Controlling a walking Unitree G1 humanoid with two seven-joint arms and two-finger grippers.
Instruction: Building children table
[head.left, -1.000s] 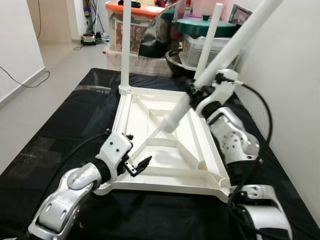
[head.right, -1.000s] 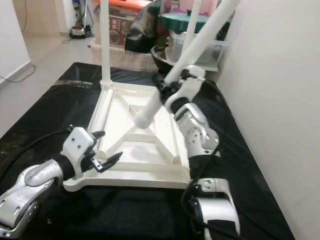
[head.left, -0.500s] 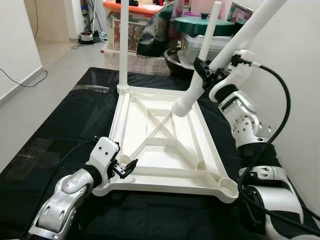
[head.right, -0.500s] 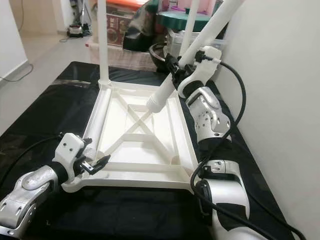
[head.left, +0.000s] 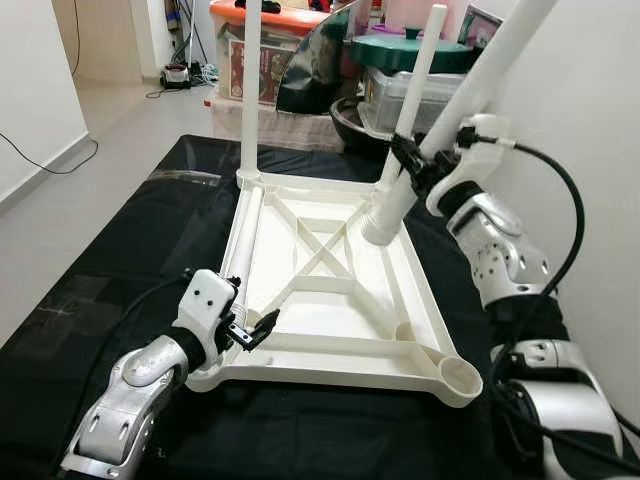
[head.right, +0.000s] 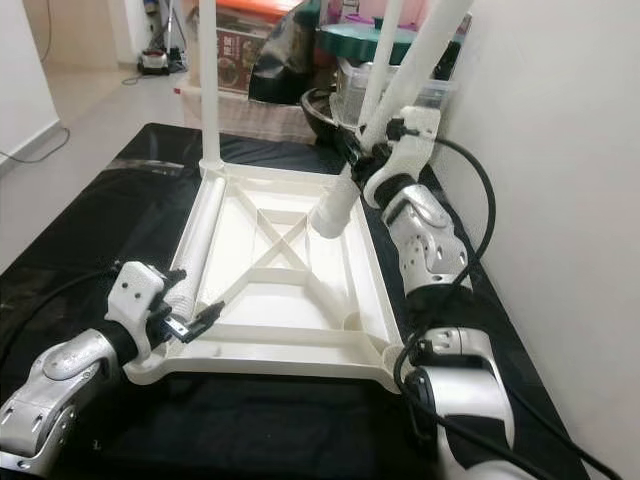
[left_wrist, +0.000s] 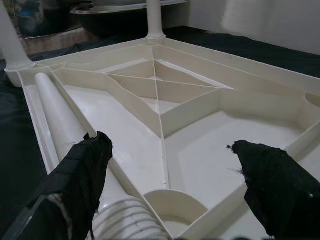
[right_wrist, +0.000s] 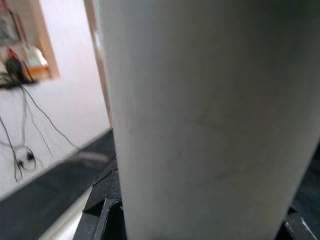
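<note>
Had the right gripper's jaws clamped round a long white plastic table leg, partway up its shaft. Held it tilted, lower end hanging over the far-right part of the upturned white ribbed plastic tabletop. Judged that leg light, stiff and smooth, so prone to swing or slip; better gripped nearer the lower end for steering into a socket. Noted two matching legs standing in the far corners, and a fourth lying loose along the tabletop's left inner edge. Found the near-right round socket empty, well apart from the held end. Had the left gripper's jaws spread open and empty at the near-left corner, just beside the lying leg's ribbed end. Rested everything on the black-covered counter.
</note>
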